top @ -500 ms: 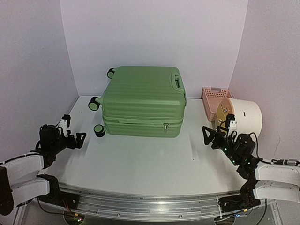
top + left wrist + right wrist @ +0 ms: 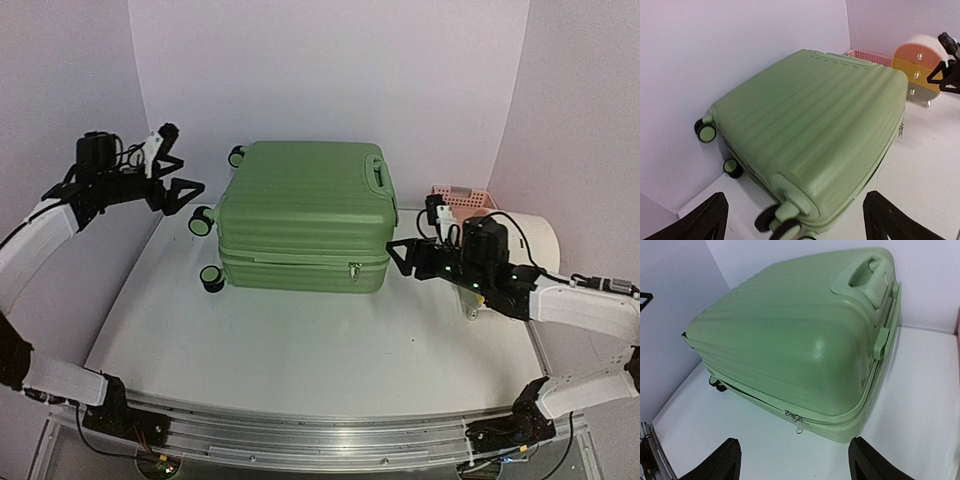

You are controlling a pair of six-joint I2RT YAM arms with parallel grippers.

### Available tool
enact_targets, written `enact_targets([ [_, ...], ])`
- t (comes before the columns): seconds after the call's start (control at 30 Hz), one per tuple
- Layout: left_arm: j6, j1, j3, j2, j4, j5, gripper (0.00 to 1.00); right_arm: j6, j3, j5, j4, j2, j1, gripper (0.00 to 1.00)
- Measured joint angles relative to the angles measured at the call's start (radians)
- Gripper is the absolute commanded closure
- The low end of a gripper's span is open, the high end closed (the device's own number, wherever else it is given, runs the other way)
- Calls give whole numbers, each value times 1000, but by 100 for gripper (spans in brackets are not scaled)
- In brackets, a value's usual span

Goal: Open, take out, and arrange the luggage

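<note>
The luggage (image 2: 300,210) is a light-green ribbed suitcase lying flat and closed at the back middle of the table, wheels (image 2: 203,222) to the left, handle (image 2: 379,172) at the right. My left gripper (image 2: 182,162) hangs open in the air beside its left wheel end; in the left wrist view the luggage (image 2: 810,115) and a wheel (image 2: 775,220) lie between the spread fingers (image 2: 705,220). My right gripper (image 2: 397,258) stands open just off the front right corner, facing the zipper pull (image 2: 798,422). Nothing is held.
A pink slotted basket (image 2: 462,199) and a cream drum (image 2: 535,235) stand at the right behind my right arm. White walls close in at the left, back and right. The white table (image 2: 300,340) spreads in front of the luggage.
Both arms have lifted from the near table corners and come in to the luggage: the left one up to its wheel end, the right one to its front right corner.
</note>
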Motion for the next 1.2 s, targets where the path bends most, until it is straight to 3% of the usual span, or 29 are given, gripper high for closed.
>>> enact_targets([
  [0.13, 166, -193, 191, 200, -130, -127, 5, 103, 129, 144, -113, 189, 69, 31],
  [0.3, 301, -353, 267, 332, -219, -251, 5, 217, 185, 343, -180, 345, 195, 38],
  [0.53, 400, -383, 282, 402, -216, -330, 7, 290, 230, 423, -175, 482, 242, 49],
  [1.2, 444, -383, 286, 460, -187, -367, 8, 268, 333, 523, -96, 655, 231, 62],
])
